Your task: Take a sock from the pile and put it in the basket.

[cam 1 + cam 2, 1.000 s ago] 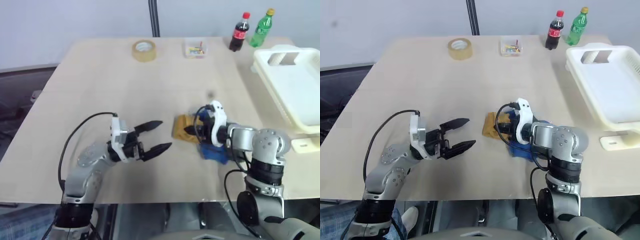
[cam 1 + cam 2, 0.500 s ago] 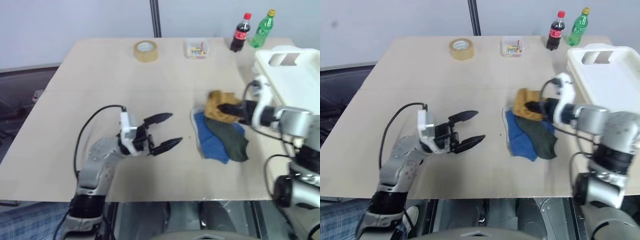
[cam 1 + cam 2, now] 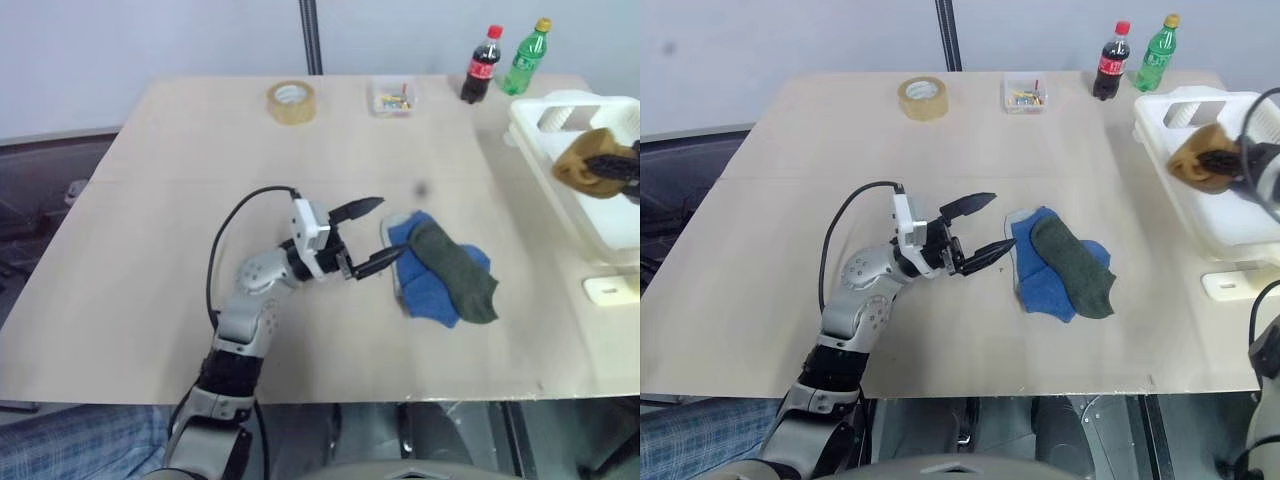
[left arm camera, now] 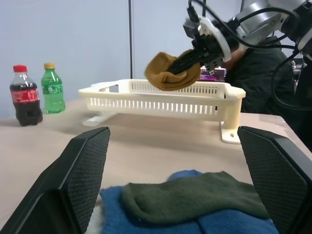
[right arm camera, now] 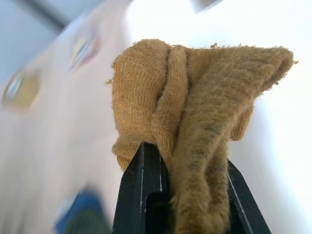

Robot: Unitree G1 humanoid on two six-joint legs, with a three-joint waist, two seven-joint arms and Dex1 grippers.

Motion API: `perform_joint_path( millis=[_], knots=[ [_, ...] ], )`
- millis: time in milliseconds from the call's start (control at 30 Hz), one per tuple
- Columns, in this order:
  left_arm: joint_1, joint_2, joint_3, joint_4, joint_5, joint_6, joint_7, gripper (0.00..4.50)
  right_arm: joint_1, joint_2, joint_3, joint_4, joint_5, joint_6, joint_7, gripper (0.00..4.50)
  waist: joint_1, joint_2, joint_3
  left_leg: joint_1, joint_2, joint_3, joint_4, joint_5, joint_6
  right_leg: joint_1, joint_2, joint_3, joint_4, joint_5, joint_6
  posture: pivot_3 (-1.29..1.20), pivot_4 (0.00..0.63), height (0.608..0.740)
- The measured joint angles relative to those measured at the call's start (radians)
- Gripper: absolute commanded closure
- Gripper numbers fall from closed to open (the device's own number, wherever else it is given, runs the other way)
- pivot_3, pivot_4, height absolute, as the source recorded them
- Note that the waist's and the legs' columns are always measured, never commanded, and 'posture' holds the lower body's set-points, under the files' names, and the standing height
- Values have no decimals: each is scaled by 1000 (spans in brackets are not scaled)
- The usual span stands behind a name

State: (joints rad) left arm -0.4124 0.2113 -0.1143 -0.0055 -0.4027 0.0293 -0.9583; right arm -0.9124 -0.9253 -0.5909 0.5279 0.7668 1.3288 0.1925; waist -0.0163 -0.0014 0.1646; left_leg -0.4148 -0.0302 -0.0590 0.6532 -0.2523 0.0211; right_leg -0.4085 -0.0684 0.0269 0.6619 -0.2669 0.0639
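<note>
Right gripper (image 5: pixel 183 195): black fingers (image 5: pixel 139 195) clamped on a mustard sock (image 3: pixel 585 160), the cloth bunched and draped over both tips. The left wrist view shows what the head views cannot: the sock hangs clear above the basket (image 4: pixel 161 100), not touching its rim. The right wrist view gives the pinch close up, with white basket plastic behind the sock.

Right arm enters the head views from the 3 o'clock edge, the gripper reaching over the basket's near long side.

Left gripper (image 3: pixel 378 238): fingers (image 3: pixel 358 208) spread wide, holding nothing, tips just short of the pile (image 3: pixel 440 270). From the head camera the tips point toward 3 o'clock, slightly raised off the table (image 3: pixel 180 180). Forearm runs back toward 7 o'clock, a black cable looping over it. The left wrist view looks between the two textured pads straight across the pile.

Pile sits at table centre-right: two blue socks flat, a dark green sock (image 3: pixel 1070 265) laid across them. The left wrist view confirms green on top of blue.

Basket stands at the table's 3 o'clock edge, well apart from the pile.

Far edge, around 12 to 1 o'clock: tape roll (image 3: pixel 289 100), small clear box (image 3: pixel 391 97), cola bottle (image 3: pixel 481 64), green bottle (image 3: pixel 526 57). The left wrist view shows the two bottles side by side, apart from the basket.
</note>
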Motion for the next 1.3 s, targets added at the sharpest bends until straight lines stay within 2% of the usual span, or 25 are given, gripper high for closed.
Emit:
perform_joint_path(
  millis=[33, 100, 167, 233, 300, 467, 567, 833, 933, 967, 1033, 1067, 1200, 1300],
  knots=[
    [-2, -3, -5, 10, 3, -7, -1, 0, -23, -2, 0, 72, -28, -49, 0, 3443, -2, 0, 0, 0, 0, 1, 0, 0, 0, 0, 0, 1, 0, 0, 0, 0, 150, 738],
    [-3, -6, -10, 20, 8, -13, -1, 0, -39, -2, 0, 151, -60, -100, -1, 2845, -1, 0, 0, 0, 0, 1, 0, 0, 0, -1, 0, 1, 0, 0, 0, 0, 150, 738],
    [-3, -6, -12, 22, 8, -18, -4, 0, -45, -6, 34, 230, -113, -169, 26, 1851, 2, 0, 0, 0, 0, 1, 0, 0, 0, -1, 0, 1, 0, 0, 0, 0, 150, 738],
    [-4, -5, -13, 25, 9, -21, -8, 0, -33, -8, 101, 268, -174, -224, 72, 830, 2, 0, 0, 0, 0, 1, 0, 0, 0, -1, 0, 1, 1, 0, 0, 0, 150, 738],
    [-4, -4, -13, 26, 10, -25, -11, 0, -5, -12, 176, 277, -241, -297, 119, 112, 2, 0, 0, 0, 0, 1, 0, 0, 0, -1, 0, 1, 1, 0, 0, 0, 150, 738],
    [-4, 1, -14, 26, 10, -28, -16, 0, 88, -35, 288, 235, -369, -547, 281, 112, 3, 0, 0, 0, 0, 1, 1, 0, 0, -1, 0, 1, 1, 0, 0, 0, 150, 738],
    [1, 13, -14, 23, 11, -28, -20, 0, 143, -67, 303, 167, -405, -630, 351, 112, 3, 0, 0, 0, 0, 0, 1, 1, -2, -1, 0, 1, 1, 0, 0, 0, 150, 738],
    [7, 25, -18, 21, 11, -27, -29, 0, 237, -86, 259, -14, -394, -657, 434, 112, 3, 0, 0, 0, 0, -2, 3, 1, -2, -1, 0, 2, 2, 0, 1, 0, 150, 738],
    [7, 32, -17, 21, 10, -27, -32, 0, 280, -67, 191, -110, -332, -658, 478, 112, 4, 0, 0, 0, 0, -3, 3, 1, -2, -1, 0, 1, 2, 0, 1, 0, 150, 738],
    [9, 39, -16, 19, 10, -27, -36, 0, 336, -43, 148, -221, -263, -657, 540, 112, 3, 0, 0, 0, 1, -5, 3, 1, -1, -1, 1, 1, 2, 0, 1, 0, 150, 738],
    [8, 45, -16, 19, 10, -27, -39, 0, 373, -27, 139, -297, -217, -653, 587, 112, 2, 0, 0, 0, 1, -4, 3, 0, -1, -1, 1, 2, 2, 0, 1, 0, 150, 738],
    [18, 57, -15, 12, 10, -27, -43, 0, 455, 5, 111, -416, -147, -637, 644, 112, 4, 0, 0, 1, 2, -6, 4, 0, 0, 1, 2, 0, 2, 0, 1, 0, 150, 738],
    [69, 101, -11, -11, 10, -17, -46, 0, 609, 69, 97, -601, -24, -584, 698, 112, 5, 0, 0, 1, 1, -7, 8, 0, 1, 2, 1, 0, 3, 1, 1, 0, 150, 738],
    [116, 133, -2, -42, 7, 8, -38, 0, 720, 85, 107, -714, 13, -554, 717, 112, 8, 0, 0, 1, 1, -9, 12, -1, 2, 4, 1, -1, 3, 1, 2, 0, 150, 738]
  ],
)
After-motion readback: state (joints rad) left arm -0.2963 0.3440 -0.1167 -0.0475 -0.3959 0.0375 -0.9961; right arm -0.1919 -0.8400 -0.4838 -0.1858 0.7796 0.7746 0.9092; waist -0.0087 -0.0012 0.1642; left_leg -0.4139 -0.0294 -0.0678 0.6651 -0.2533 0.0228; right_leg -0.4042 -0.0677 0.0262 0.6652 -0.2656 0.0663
